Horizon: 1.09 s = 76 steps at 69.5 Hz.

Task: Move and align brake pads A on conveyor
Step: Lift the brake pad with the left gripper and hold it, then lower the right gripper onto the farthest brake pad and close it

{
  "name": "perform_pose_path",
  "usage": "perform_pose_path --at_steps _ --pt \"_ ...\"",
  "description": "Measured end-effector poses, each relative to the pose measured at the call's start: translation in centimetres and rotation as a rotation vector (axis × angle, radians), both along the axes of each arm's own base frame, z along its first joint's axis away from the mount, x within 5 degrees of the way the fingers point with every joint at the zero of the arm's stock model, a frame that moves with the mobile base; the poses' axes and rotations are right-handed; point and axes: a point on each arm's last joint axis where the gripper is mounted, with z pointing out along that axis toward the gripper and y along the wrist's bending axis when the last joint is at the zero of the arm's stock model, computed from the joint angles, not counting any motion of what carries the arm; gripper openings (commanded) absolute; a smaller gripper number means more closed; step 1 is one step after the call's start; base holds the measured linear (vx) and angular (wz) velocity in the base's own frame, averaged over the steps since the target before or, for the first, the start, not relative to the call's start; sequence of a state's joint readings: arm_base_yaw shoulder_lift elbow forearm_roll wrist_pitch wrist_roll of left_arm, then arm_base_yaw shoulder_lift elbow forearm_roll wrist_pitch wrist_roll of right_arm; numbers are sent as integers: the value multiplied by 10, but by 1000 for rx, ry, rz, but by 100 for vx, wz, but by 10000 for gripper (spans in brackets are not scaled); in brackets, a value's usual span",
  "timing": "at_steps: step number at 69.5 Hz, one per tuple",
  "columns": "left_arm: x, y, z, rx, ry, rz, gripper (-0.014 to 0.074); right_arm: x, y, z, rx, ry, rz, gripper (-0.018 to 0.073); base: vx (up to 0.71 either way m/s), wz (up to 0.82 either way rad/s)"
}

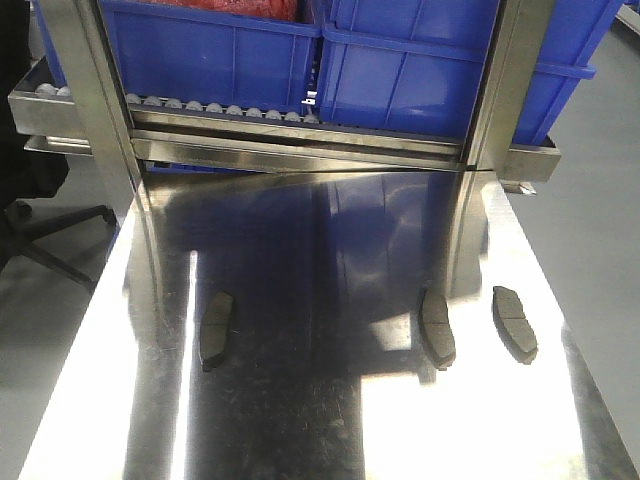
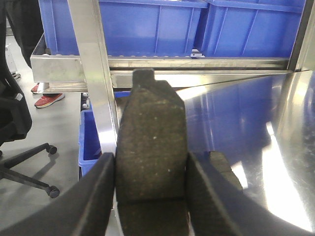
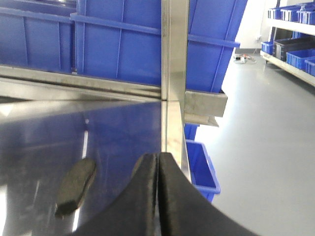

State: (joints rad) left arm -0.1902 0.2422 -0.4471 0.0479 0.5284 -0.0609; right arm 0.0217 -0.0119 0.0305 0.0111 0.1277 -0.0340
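Three brake pads A lie on the shiny steel tabletop (image 1: 320, 420) in the front view: one at the left (image 1: 216, 328) and two at the right (image 1: 437, 328) (image 1: 514, 322), all lengthwise. A fourth pad (image 2: 150, 128) stands on end in my left gripper (image 2: 150, 162), which is shut on its sides above the table's left edge; another pad (image 2: 224, 167) lies beyond it to the right. My right gripper (image 3: 157, 158) is shut on nothing, with a pad (image 3: 76, 186) on the table to its left. No gripper shows in the front view. The conveyor is the steel tabletop under the pads.
A steel roller rack (image 1: 300, 135) with blue crates (image 1: 210, 50) crosses the table's far end, carried by two steel uprights (image 1: 95, 110) (image 1: 500, 90). An office chair (image 2: 19, 147) stands on the floor at the left. Blue bins (image 3: 202, 167) sit on the floor at the right.
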Motion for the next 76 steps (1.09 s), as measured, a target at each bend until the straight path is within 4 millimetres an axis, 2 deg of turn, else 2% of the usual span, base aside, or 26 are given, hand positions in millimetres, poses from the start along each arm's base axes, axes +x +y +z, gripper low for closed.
perform_pose_path --at_steps 17,26,33,40,47,55,76 --pt "0 0 0 1 0 0 -6 -2 0 24 -4 -195 -2 -10 0 0" --pt "0 0 0 1 0 0 -6 -5 0 63 -3 -257 -2 -10 0 0" --pt "0 0 0 1 0 0 -6 5 0 91 -4 -194 -1 -10 0 0" --pt "0 0 0 1 0 0 -6 25 1 107 -8 -32 0 -10 0 0" --pt "0 0 0 1 0 0 -6 49 1 112 -8 141 3 -10 0 0" --pt "0 0 0 1 0 0 -6 72 2 103 -8 296 4 -10 0 0" --pt "0 0 0 1 0 0 -6 104 3 74 13 505 0 -1 0 0"
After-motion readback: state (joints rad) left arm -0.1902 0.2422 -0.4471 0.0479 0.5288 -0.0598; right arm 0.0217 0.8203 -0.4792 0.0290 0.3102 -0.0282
